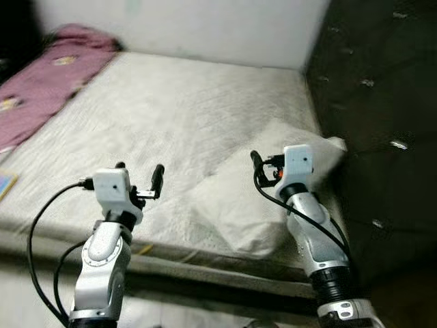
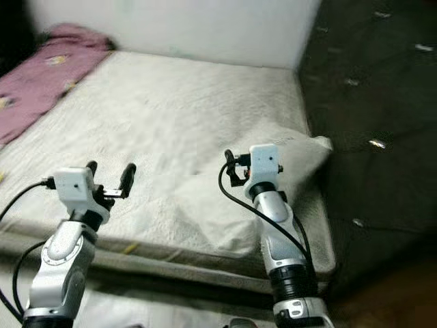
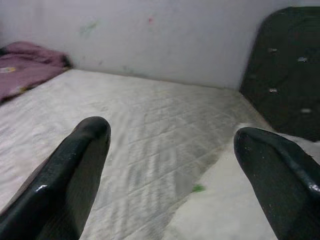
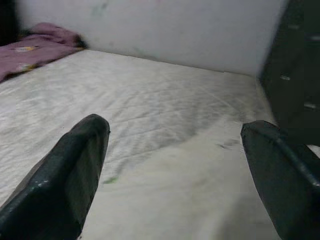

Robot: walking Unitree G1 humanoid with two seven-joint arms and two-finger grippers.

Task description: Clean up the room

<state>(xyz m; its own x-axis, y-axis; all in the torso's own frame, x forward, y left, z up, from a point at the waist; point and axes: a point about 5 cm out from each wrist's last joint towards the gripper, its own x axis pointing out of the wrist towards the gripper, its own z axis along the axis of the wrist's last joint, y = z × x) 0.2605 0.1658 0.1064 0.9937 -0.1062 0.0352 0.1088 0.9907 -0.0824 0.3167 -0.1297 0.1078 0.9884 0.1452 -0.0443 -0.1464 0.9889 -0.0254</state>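
Left gripper (image 1: 140,179): fingers spread, empty; raised over the mattress (image 1: 157,116) edge
Right gripper (image 1: 263,171): spread, empty; above the pillow (image 1: 246,205), seemingly ready to grasp
Blanket (image 1: 41,82): rumpled at far left, untidied

You will find no legible text, label, brand, number or sign on the mattress (image 1: 171,116), the pink blanket (image 1: 41,82), the pillow (image 1: 266,184) or the wall (image 1: 205,27).
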